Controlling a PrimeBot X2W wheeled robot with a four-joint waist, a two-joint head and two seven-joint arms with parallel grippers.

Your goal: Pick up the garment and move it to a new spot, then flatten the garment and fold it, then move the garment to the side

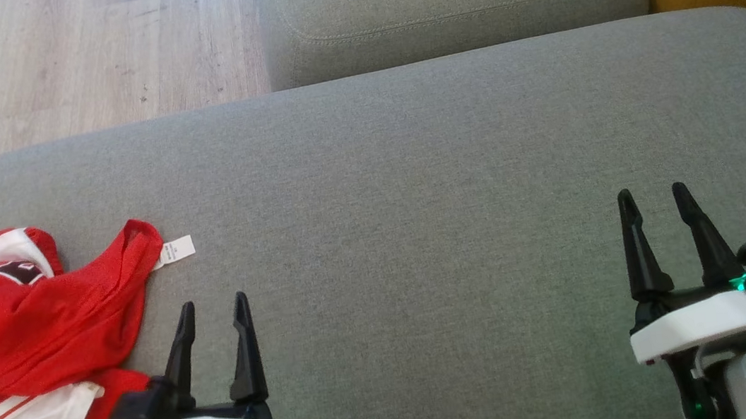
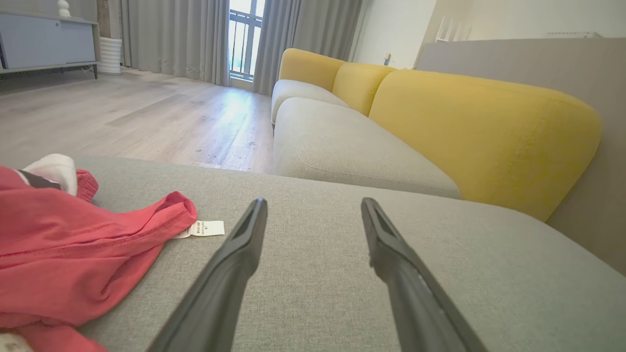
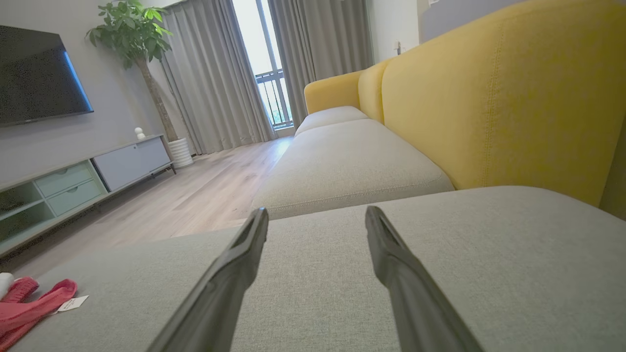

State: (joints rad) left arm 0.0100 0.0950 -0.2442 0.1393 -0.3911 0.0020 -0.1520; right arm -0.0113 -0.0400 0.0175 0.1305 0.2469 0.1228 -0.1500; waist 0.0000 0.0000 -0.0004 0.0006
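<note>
Red with white trim, the garment lies crumpled on the grey sofa cushion, just to the left of the left claw. Its nearest folds sit beside that claw's base. A hemmed loop, either a strap or an armhole edge, reaches ahead and to the left of the fingertips, and a white label lies at its end. The left claw has its fingers apart over bare cushion and holds nothing. The right claw, well off to the right of the garment, is likewise spread and empty.

The cloth looks thin, light and limp. It should lift easily, but from a single pinch it will likely sag, trail and fall open unevenly. The hemmed loop seems the firmest hold, because its doubled edge gives the fingers something to bite. A pinch in the flat middle may catch only one layer. Picking up has not yet begun.
</note>
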